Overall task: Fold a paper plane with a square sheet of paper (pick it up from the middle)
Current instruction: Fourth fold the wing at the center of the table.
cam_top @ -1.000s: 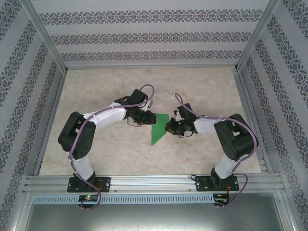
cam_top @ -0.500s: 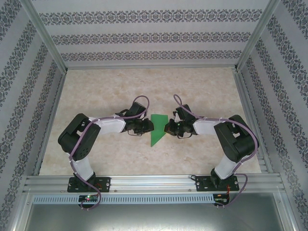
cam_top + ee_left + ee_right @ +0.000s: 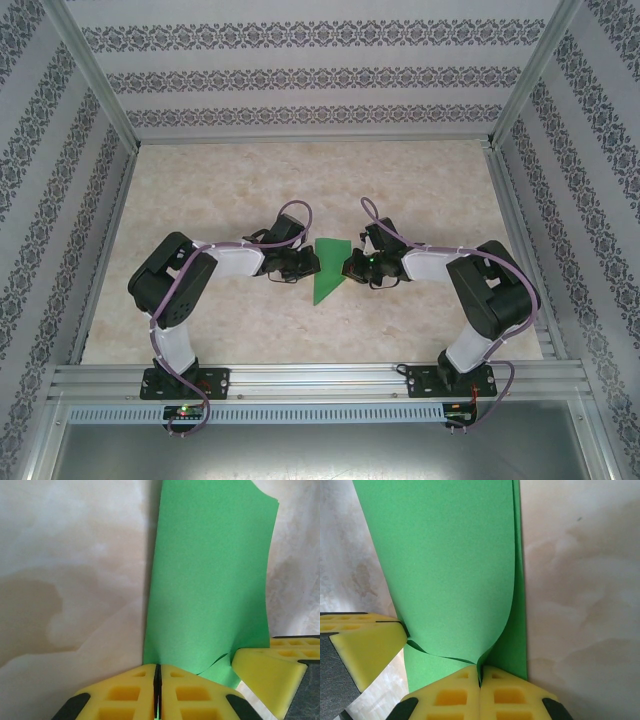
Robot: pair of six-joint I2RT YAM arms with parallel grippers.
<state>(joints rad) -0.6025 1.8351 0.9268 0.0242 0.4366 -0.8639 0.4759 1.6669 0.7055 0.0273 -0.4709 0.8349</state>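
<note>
Judged light, limp and easily creased, the sheet of paper (image 3: 331, 268) at the centre of the table (image 3: 200, 200) is clamped by its edges: left gripper (image 3: 306, 263) at 9 o'clock, right gripper (image 3: 351, 267) at 3 o'clock.

Worktop (image 3: 200, 190): pale beige marbled surface, evenly lit. Walls (image 3: 320, 75) along left, far and right edges: white paper with dark ornamental bands. Aluminium posts (image 3: 91, 72) rise at far corners. Slotted rail (image 3: 320, 382) spans near edge.
</note>
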